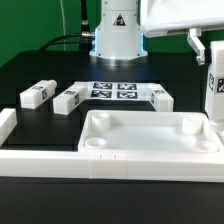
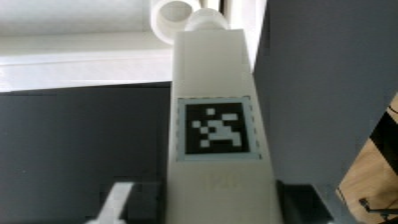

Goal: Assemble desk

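The white tabletop [image 1: 140,114] lies tray-side up at the front, with round sockets in its corners. My gripper [image 1: 209,55] is at the exterior view's right, shut on a white leg block [image 1: 214,92] that it holds upright over the tabletop's near right corner. In the wrist view the leg [image 2: 217,90] runs out from between my fingers [image 2: 121,205], its square tag facing the camera, and its far end is beside a round socket [image 2: 176,14] of the tabletop [image 2: 80,62]. Three more leg blocks [image 1: 36,94] [image 1: 68,99] [image 1: 161,97] lie on the black table behind the tabletop.
The marker board [image 1: 113,91] lies flat behind the tabletop, between the loose legs. White border rails run along the front [image 1: 100,166] and the exterior view's left [image 1: 8,124]. The robot's base [image 1: 117,35] stands at the back.
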{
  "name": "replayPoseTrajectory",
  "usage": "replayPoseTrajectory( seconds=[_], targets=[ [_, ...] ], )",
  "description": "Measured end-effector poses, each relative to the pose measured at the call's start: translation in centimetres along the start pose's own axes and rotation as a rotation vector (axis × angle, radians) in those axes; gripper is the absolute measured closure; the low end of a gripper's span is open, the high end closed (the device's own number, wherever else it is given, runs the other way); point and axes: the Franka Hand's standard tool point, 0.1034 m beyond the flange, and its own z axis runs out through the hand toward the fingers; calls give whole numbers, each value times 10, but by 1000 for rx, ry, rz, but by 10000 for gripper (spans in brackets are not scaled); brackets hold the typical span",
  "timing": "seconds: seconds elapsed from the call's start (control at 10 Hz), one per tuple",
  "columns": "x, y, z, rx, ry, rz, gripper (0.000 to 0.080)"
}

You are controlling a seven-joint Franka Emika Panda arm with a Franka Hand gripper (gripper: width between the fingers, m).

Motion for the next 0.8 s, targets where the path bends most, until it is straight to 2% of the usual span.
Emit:
replayPoseTrajectory(
  seconds=[0.2, 0.8],
  targets=[
    [0, -4, 3, -5, 2, -99, 511],
    [1, -4, 3, -5, -3, -112, 511]
  ],
)
